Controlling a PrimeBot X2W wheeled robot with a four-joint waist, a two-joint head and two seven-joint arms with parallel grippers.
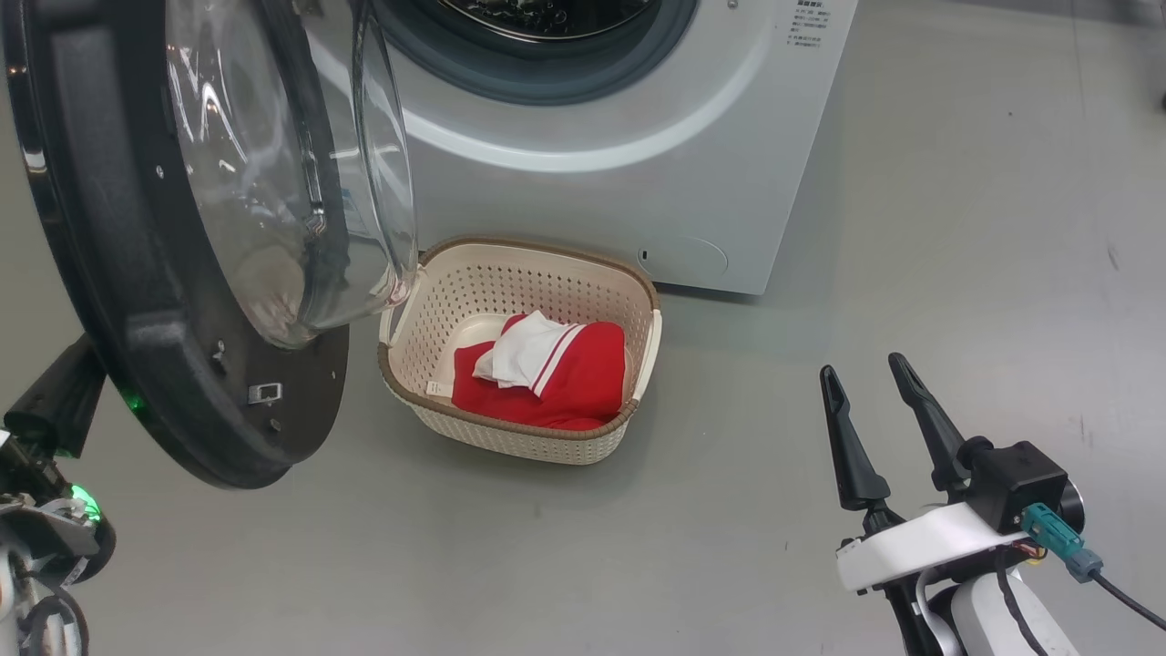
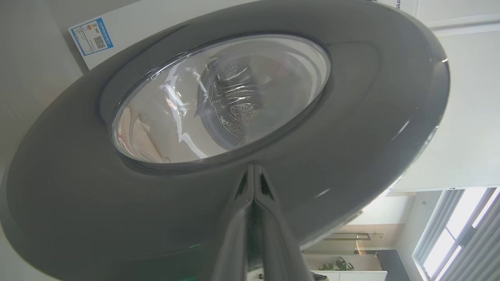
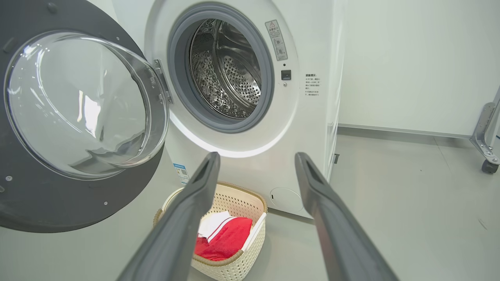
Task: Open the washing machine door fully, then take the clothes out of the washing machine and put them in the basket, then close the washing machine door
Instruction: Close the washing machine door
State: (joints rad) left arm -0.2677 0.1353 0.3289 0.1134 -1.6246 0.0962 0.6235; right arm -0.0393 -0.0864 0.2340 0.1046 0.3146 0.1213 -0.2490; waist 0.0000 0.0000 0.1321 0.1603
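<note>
The washing machine door point(image 1: 118, 273) hangs open on the left, its glass bowl facing the washing machine point(image 1: 638, 182). My left gripper point(image 2: 253, 169) is shut, its tips against the door's glossy outer face point(image 2: 117, 218), just below the glass. The steel drum point(image 3: 226, 70) looks bare inside. The cream basket point(image 1: 528, 446) stands on the floor before the machine, with the red and white clothes point(image 1: 583, 383) in it. My right gripper point(image 1: 863, 367) is open, holds nothing, and hovers to the right of the basket. From the right wrist, its fingers point(image 3: 256, 156) frame the basket point(image 3: 234, 269) and the clothes point(image 3: 230, 242).
Grey floor stretches right of the machine. A metal frame on a wheel point(image 3: 486, 136) stands at the far right by the wall. The open door point(image 3: 23, 203) overhangs the basket's left edge. My left arm point(image 1: 55, 405) sits behind the door's lower rim.
</note>
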